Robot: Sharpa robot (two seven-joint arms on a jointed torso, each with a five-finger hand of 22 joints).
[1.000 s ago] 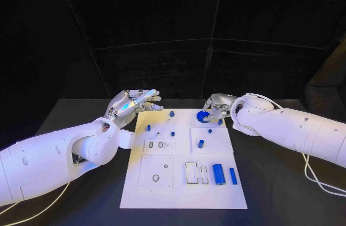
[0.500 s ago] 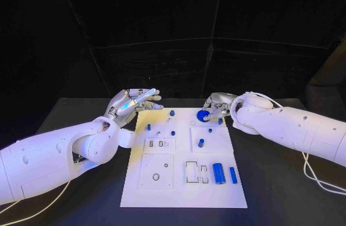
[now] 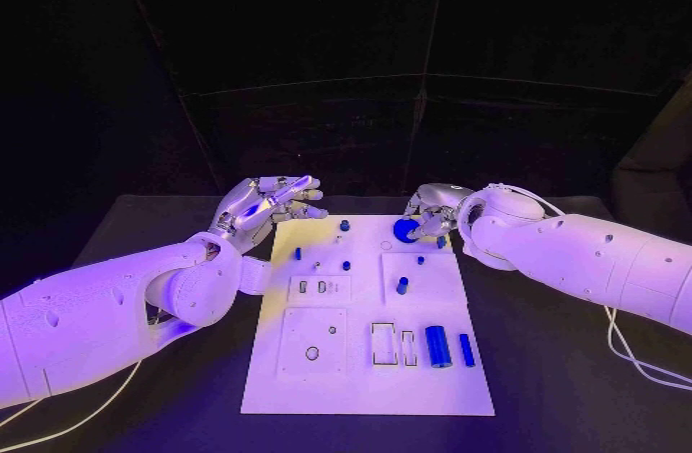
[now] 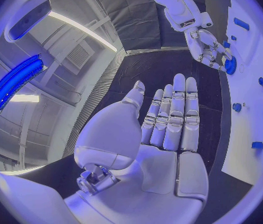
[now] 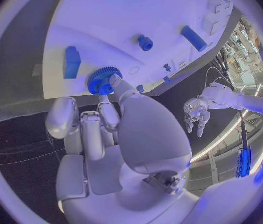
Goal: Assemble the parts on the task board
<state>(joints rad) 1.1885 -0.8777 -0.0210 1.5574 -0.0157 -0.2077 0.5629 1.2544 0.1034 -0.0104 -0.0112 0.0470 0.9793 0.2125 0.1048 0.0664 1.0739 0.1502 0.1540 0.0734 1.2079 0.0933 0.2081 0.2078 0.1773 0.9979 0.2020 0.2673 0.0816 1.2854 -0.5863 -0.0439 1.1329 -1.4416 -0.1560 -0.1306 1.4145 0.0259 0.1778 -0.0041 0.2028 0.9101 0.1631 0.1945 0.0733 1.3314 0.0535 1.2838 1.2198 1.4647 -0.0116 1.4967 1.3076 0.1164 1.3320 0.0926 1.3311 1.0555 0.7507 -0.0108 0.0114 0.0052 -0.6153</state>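
Right hand (image 3: pixel 431 216): I see fingertips pinching a blue gear (image 5: pixel 103 79) over the board's (image 3: pixel 368 383) far right corner. Left hand (image 4: pixel 168 129): fingers straight, close together, holding nothing, off the board's far left corner. Cylinder (image 3: pixel 437 347) near front.

Right hand (image 3: pixel 433 213): pinches a blue gear (image 3: pixel 407 231) at the task board's (image 3: pixel 368 383) far edge.
Left hand (image 3: pixel 271 205): empty, fingers apart.
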